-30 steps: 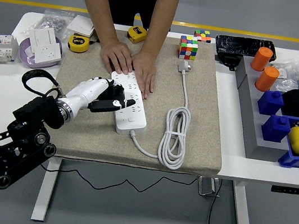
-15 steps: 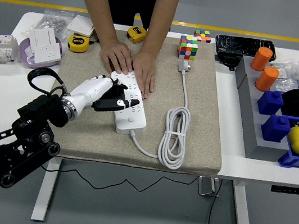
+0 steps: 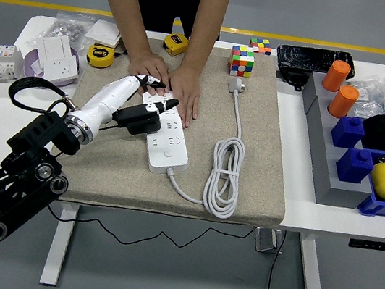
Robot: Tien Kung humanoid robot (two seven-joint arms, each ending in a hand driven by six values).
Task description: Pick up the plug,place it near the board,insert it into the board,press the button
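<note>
one hand only was in play, the left hand (image 3: pixel 143 100), reaching in over the upper end of the power strip (image 3: pixel 165 134) with its fingers loosely extended and holding nothing, so far as i could see. the plug (image 3: pixel 236 85) lay well apart from it, off to that hand's right and a little farther across the table, at the end of a white cable (image 3: pixel 225 172) that ran back toward the robot and gathered into a coil near the strip's right side. the strip's long axis ran away from the robot, roughly parallel to that cable. no right hand showed, so the left was the nearer. the plug looked small, pale grey and blocky. a person's hands (image 3: pixel 169 82) pressed flat on the strip's far end, touching the robot's fingers.
</note>
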